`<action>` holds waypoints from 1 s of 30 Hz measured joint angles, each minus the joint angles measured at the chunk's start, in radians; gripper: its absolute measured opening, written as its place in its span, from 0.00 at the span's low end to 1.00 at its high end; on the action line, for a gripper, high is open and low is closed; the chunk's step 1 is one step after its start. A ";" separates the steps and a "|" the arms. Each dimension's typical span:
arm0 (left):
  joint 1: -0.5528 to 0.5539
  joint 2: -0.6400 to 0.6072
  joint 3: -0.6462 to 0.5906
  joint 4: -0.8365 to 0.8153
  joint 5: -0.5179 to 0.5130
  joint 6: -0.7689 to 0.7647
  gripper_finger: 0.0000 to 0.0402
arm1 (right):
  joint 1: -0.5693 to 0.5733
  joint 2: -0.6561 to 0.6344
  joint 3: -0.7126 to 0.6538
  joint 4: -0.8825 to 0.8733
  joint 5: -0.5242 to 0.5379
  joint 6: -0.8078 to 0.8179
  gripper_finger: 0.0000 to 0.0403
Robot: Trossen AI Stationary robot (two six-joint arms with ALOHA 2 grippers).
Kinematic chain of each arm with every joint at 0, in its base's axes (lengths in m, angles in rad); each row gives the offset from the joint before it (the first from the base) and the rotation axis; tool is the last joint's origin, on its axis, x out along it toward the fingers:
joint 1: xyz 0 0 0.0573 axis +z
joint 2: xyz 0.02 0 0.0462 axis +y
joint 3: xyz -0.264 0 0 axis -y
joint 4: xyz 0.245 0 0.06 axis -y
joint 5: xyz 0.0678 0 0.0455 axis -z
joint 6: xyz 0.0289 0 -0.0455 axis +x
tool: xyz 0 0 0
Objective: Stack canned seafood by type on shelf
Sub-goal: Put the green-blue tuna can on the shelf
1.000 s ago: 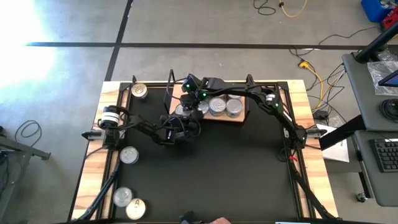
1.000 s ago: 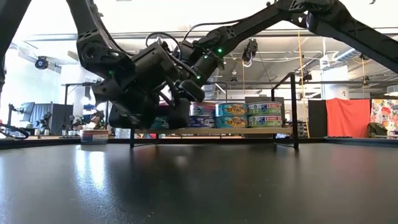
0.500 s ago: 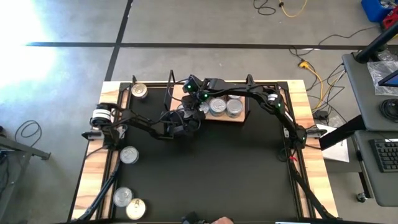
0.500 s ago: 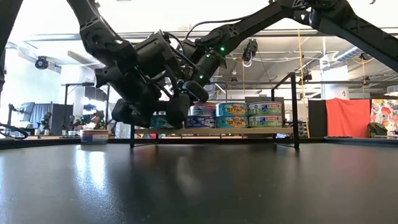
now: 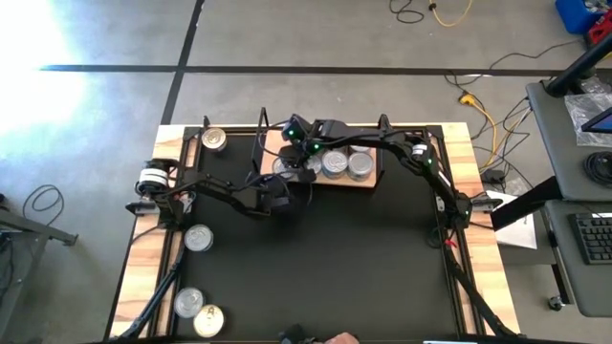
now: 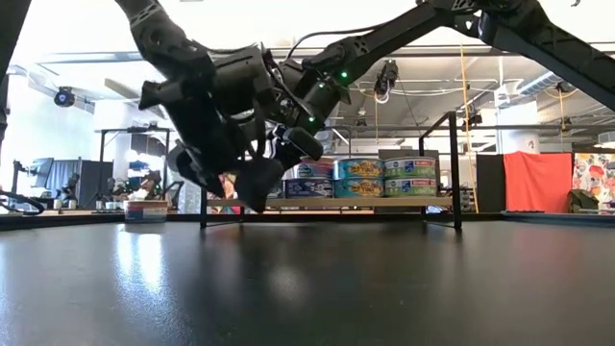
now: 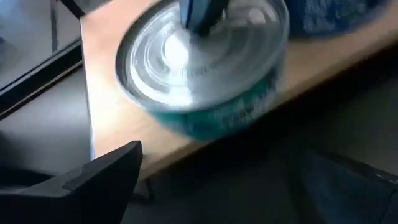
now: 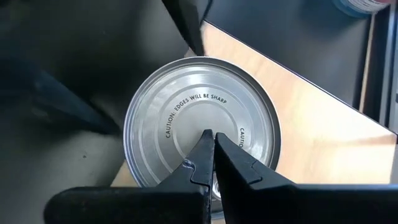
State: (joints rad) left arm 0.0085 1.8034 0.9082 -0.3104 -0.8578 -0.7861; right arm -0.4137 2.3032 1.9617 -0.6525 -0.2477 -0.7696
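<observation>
The shelf [image 5: 349, 183], a light-wood board with black wire posts, stands at the table's far middle. Tins [image 6: 357, 178] are stacked two high on its right part. A silver-lidded tin with a teal label [image 7: 205, 68] stands alone near the board's left end. My right gripper [image 8: 210, 138] is shut, its tips on that tin's lid. My left gripper [image 5: 279, 193] hangs open just off the shelf's near edge, above the table, with nothing between its fingers [image 7: 106, 177]. My right gripper presses the two shut fingertips [image 8: 202, 149] on the middle of the tin's lid [image 8: 186, 106]. It comes slanting down from the far right side. The tin stands upright with its bottom on the shelf board [image 8: 311, 124].
Loose tins lie along the table's left side: a gold-lidded one [image 5: 214, 140] at the far corner, a silver one [image 5: 198, 238] midway, and a silver [image 5: 188, 303] and a gold one [image 5: 208, 321] near the front. The black table top [image 5: 363, 258] lies between shelf and front edge.
My left gripper has drawn back from the shelf toward the table's near edge and come down, rolling its wrist as it went; it stays open. The teal tin has stayed on the board under my right gripper's tips.
</observation>
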 joint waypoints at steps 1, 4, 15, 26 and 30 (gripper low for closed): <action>-0.003 -0.001 0.013 -0.042 0.011 -0.007 1.00 | -0.001 0.000 0.000 0.000 0.001 0.000 0.02; -0.022 -0.012 0.034 -0.158 0.003 -0.052 1.00 | -0.001 0.000 0.000 0.004 0.001 0.001 0.02; -0.136 -0.159 0.046 -0.184 -0.007 -0.121 1.00 | -0.001 0.000 -0.002 0.077 0.001 0.028 0.02; -0.224 -0.263 0.119 -0.381 0.004 -0.139 1.00 | 0.001 0.001 0.025 0.167 0.174 0.141 0.02; -0.224 -0.266 0.139 -0.422 0.003 -0.140 1.00 | -0.011 0.003 0.047 0.166 0.232 0.237 0.02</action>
State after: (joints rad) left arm -0.2153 1.5375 1.0472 -0.7322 -0.8543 -0.9260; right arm -0.4250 2.3059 2.0089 -0.4862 -0.0158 -0.5324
